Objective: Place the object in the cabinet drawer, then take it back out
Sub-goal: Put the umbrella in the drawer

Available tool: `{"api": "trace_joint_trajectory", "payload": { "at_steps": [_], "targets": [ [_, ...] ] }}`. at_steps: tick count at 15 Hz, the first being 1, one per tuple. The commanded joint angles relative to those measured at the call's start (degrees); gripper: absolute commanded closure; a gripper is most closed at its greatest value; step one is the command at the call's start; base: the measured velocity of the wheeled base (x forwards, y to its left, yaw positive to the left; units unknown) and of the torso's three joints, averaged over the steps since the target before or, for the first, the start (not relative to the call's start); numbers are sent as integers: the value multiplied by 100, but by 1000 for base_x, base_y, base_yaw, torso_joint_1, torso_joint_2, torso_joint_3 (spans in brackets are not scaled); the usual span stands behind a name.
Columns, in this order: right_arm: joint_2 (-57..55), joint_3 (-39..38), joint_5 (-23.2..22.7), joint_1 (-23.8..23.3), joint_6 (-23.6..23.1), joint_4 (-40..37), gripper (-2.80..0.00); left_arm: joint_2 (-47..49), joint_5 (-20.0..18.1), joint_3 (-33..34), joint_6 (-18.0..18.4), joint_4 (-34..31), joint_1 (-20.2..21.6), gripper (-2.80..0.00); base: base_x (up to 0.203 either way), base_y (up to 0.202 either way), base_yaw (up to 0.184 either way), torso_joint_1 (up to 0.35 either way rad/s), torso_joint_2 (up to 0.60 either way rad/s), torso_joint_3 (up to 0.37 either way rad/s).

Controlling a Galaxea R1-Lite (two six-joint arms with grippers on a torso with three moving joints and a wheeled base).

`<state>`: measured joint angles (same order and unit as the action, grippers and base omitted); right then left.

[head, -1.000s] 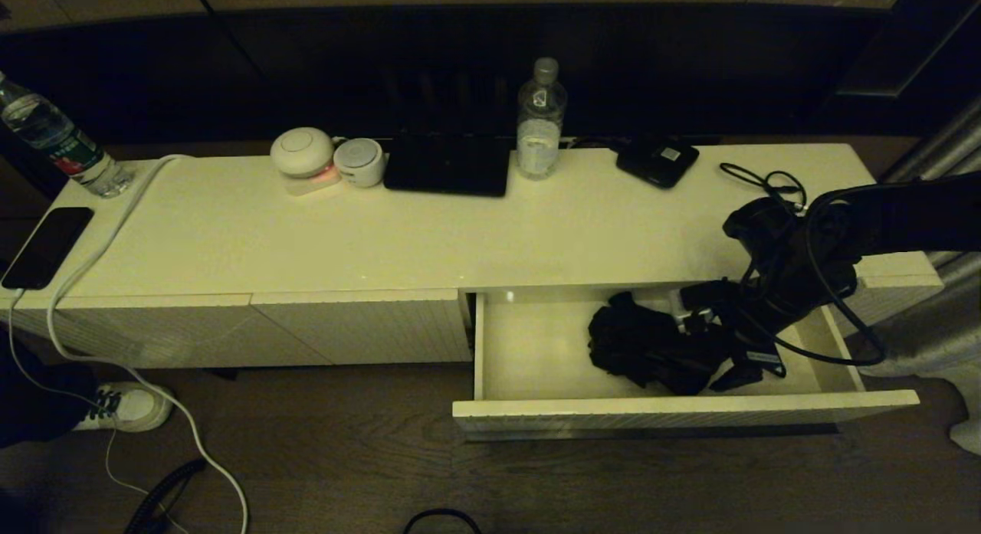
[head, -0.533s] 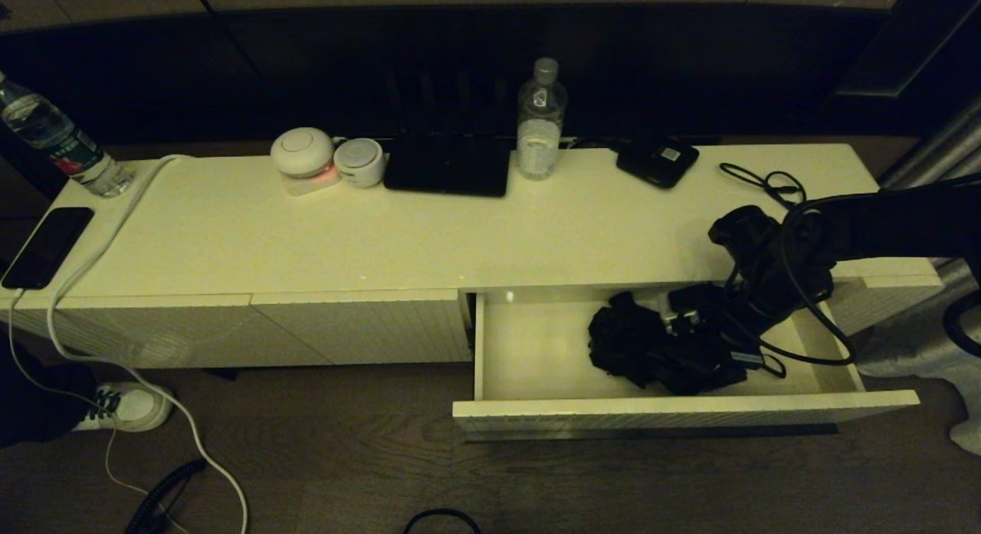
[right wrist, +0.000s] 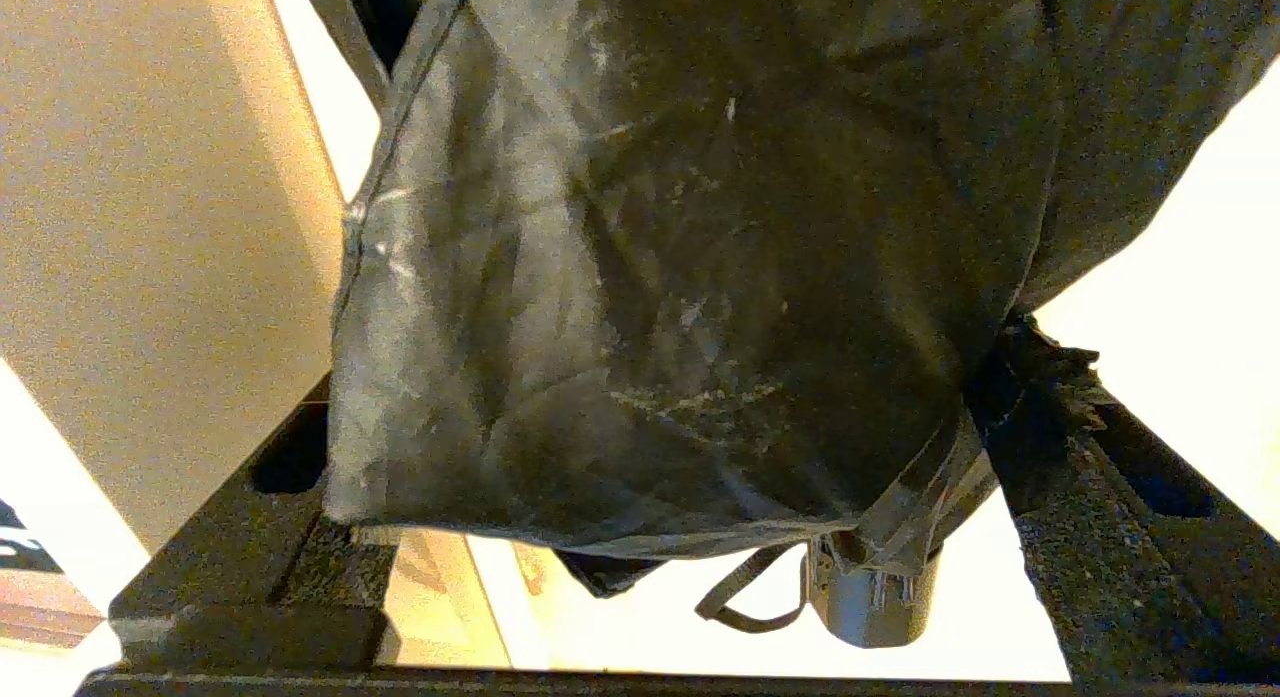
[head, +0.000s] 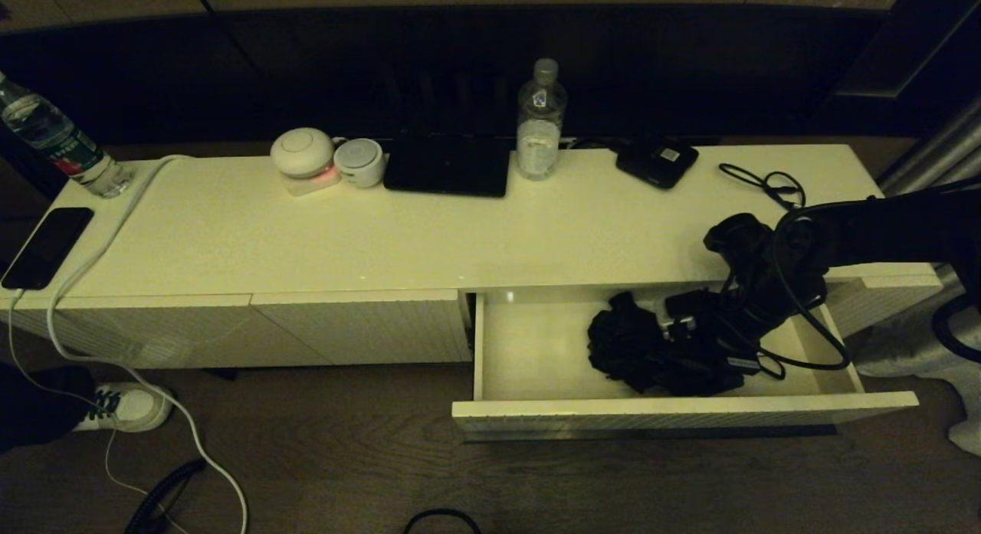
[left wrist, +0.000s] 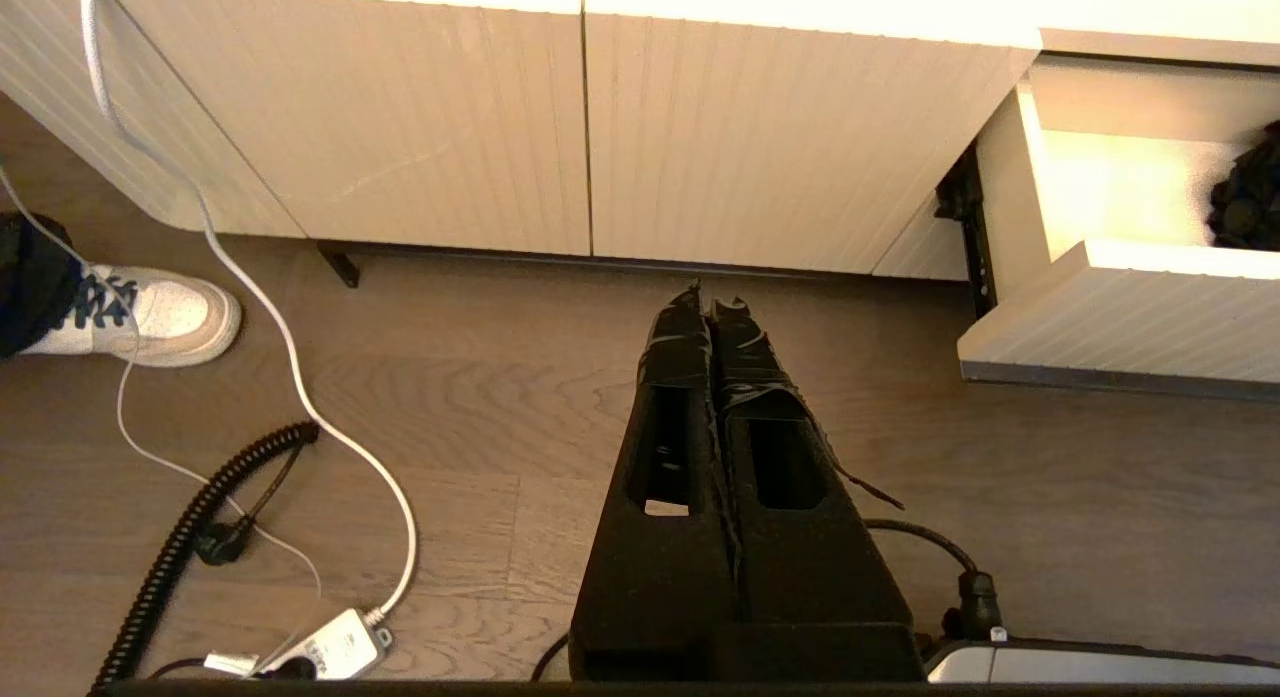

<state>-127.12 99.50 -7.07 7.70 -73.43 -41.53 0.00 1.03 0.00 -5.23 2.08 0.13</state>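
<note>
Already the object (head: 630,350) lies inside the open cabinet drawer (head: 682,410); right gripper (head: 674,327) straddles it, fingers spread wide, nothing clamped. Taking it back out remains. Left gripper (left wrist: 712,307) parked low, pinched together, empty.

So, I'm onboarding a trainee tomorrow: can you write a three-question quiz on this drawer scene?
1. True or false: the drawer is pulled open.
2. Which end effector reaches the bundle? A left B right
3. Fill in: the left end effector hangs over the ____.

Key: 1 true. 2 B: the right end effector has fingers spread either side of the fabric. 3 floor.
</note>
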Motion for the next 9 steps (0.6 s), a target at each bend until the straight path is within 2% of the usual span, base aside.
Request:
{"api": "trace_joint_trajectory", "payload": {
  "at_steps": [1, 4, 5, 9],
  "targets": [
    [-58, -27, -5, 3, -40, -39, -280, -9, 3, 0, -4, 2, 4, 0, 0, 0, 0, 0, 0, 0],
    [-58, -27, -14, 21, -49, -39, -280, -9, 3, 0, -4, 2, 4, 0, 0, 0, 0, 0, 0, 0],
    [-58, -27, -5, 21, -43, -33, 0, -9, 3, 0, -4, 2, 4, 0, 0, 0, 0, 0, 0, 0],
    [3, -115, -6, 21, -49, -39, 0, -9, 3, 1, -4, 2, 4, 0, 0, 0, 0, 0, 0, 0]
  ]
}}
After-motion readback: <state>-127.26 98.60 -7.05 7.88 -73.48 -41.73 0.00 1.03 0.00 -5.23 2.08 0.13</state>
